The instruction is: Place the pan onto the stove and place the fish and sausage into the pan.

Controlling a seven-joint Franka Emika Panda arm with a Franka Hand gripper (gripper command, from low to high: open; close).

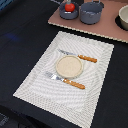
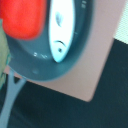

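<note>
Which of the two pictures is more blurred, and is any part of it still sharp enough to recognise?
The wrist view is more blurred: the sausage is a soft red blob at close range, yet the fish and the pan rim remain recognisable. The exterior view is coarse but evenly lit, and the placemat weave shows.

A pale woven placemat (image 1: 67, 67) lies on the dark desk (image 1: 20, 35). At its middle sits a round beige plate (image 1: 68, 66). A knife (image 1: 77, 56) with an orange handle lies just beyond the plate, and a fork (image 1: 65, 80) with an orange handle just before it. A grey pot (image 1: 91, 12) and a white bowl (image 1: 123, 19) stand farther back.
</note>
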